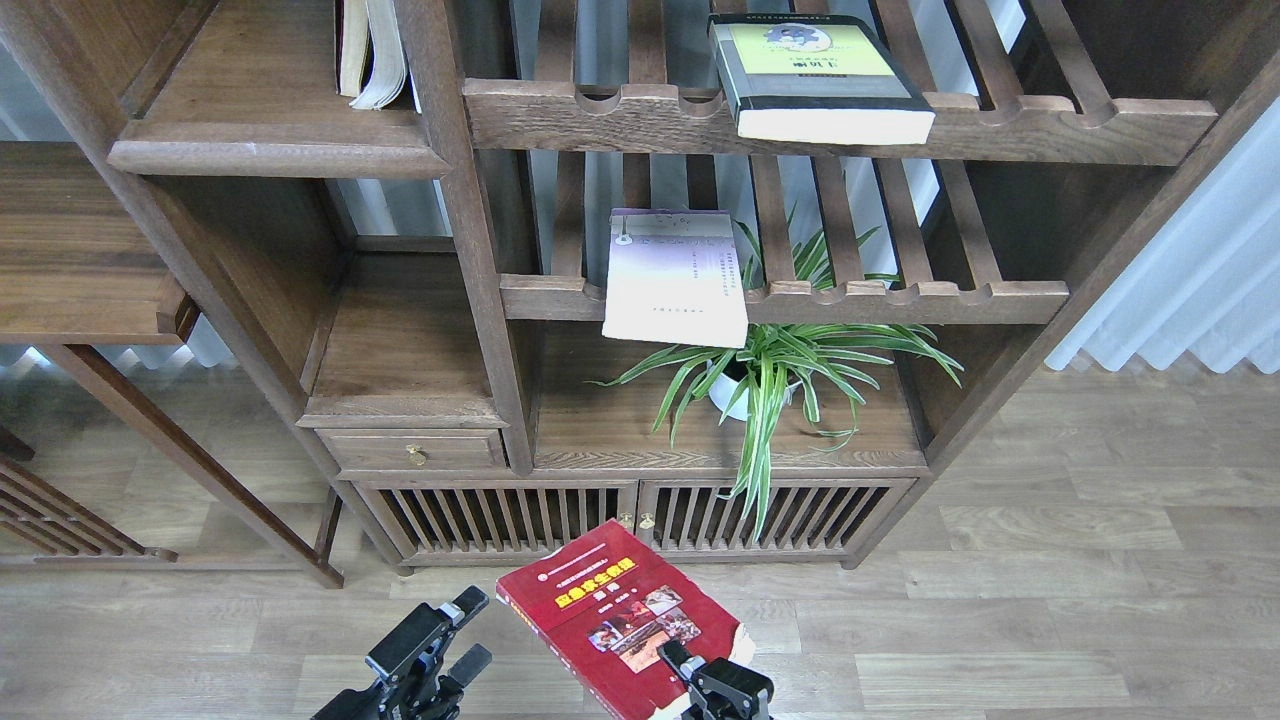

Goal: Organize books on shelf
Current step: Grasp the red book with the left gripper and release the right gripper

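My right gripper [676,664] is shut on the near corner of the dark red book [610,610] and holds it flat and tilted, low in front of the cabinet. My left gripper [468,633] is open and empty just left of that book. The thick yellow-green and grey-black book [820,80] lies on the upper slatted rack and juts past its front rail. The thin pale lavender-white book [675,275] lies on the lower slatted rack and overhangs its rail. The solid shelf [270,150] with a rounded lip is at the upper left.
Some pale books [370,50] stand at the right end of the solid shelf. A potted spider plant [760,380] sits under the lower rack. Below are a small drawer [415,450] and slatted cabinet doors [640,520]. A side table [80,260] stands at the left.
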### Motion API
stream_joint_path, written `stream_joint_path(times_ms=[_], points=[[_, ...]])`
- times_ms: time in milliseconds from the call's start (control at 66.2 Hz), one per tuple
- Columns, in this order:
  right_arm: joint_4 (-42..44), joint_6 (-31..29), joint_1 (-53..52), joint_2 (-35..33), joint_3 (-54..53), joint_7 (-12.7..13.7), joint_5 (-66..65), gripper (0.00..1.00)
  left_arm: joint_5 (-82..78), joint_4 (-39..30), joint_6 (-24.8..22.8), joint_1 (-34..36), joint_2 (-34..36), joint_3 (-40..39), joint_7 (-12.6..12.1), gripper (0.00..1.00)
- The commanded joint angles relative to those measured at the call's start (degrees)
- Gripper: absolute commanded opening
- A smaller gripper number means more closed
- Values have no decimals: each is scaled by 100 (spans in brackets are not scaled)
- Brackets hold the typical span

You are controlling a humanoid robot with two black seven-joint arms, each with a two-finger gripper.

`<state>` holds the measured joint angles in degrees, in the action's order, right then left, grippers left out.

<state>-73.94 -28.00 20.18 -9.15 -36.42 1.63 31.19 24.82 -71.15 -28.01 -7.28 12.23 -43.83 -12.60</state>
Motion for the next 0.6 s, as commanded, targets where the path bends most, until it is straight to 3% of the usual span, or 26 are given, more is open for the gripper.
stream_joint_path(times_ms=[0, 181, 242, 438, 590], points=[[2, 0, 21, 54, 179, 4, -78, 8, 5, 145, 1, 16, -177, 24, 3, 100], [20, 0, 100, 106, 223, 4, -174, 8, -3, 321, 1, 121, -274, 200, 3, 96], [64, 0, 118, 142, 223, 4, -253, 8, 5, 383, 1, 121, -283, 331, 12, 87], [143, 0, 179, 186, 355, 4, -350, 9, 5, 479, 1, 104, -248, 560, -6, 78], [213, 0, 223, 229, 425, 4, -412, 10, 5, 479, 1, 69, -239, 683, -14, 64]])
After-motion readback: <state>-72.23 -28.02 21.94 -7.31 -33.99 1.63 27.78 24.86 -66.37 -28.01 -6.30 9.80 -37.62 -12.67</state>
